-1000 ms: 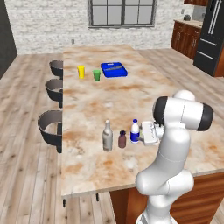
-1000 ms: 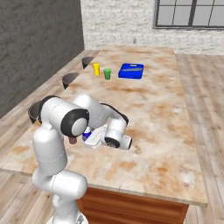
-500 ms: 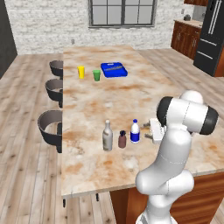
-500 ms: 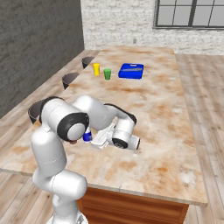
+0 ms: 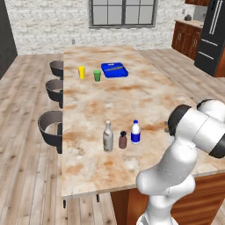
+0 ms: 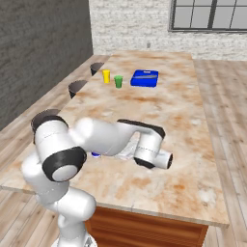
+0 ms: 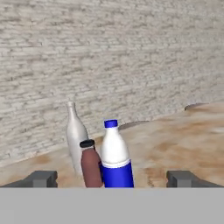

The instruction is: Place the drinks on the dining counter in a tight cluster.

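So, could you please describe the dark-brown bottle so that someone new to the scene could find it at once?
On the long marbled dining counter, look at the near end, where three bottles stand in a tight row. The dark-brown bottle is the middle one, between the taller grey-beige bottle and the blue-labelled blue-capped bottle; it is the shortest and darkest.

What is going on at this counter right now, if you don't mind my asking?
Three drinks stand upright in a close row on the dining counter: a grey-beige bottle, a short brown bottle and a blue-labelled bottle. The robot's hand is open and empty, facing the bottles from just beside them.
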{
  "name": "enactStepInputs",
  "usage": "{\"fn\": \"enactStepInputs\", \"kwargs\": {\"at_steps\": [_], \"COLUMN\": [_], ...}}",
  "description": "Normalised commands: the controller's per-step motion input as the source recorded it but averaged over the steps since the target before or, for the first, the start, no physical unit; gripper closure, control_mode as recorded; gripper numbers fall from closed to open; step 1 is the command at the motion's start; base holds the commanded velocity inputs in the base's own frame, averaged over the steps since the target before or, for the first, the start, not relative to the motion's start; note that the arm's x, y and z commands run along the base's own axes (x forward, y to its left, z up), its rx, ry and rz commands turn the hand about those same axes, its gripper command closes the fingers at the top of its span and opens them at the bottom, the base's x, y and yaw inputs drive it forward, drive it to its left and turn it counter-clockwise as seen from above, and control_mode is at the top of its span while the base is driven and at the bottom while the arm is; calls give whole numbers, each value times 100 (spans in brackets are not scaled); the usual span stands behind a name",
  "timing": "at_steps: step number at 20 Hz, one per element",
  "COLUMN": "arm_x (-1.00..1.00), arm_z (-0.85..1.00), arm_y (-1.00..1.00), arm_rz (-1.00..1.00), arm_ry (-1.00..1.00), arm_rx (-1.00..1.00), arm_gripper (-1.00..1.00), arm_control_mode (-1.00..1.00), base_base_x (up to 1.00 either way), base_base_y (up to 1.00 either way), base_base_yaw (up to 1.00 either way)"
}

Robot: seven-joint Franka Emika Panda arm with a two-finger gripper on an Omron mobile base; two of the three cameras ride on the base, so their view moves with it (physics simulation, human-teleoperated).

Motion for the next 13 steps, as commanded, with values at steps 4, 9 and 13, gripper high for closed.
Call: {"fn": "enactStepInputs", "kwargs": {"at_steps": [4, 9, 13], "arm_x": [-19, -33, -32], "arm_z": [47, 21, 10], "arm_y": [0, -2, -3], "arm_rz": [-32, -34, -40], "arm_ry": [56, 62, 66], "arm_rx": [-23, -20, -13], "arm_gripper": [-100, -100, -100], "arm_control_mode": [-100, -100, -100], "base_base_x": [0, 0, 0], "base_base_y": [0, 0, 0], "base_base_yaw": [0, 0, 0]}}
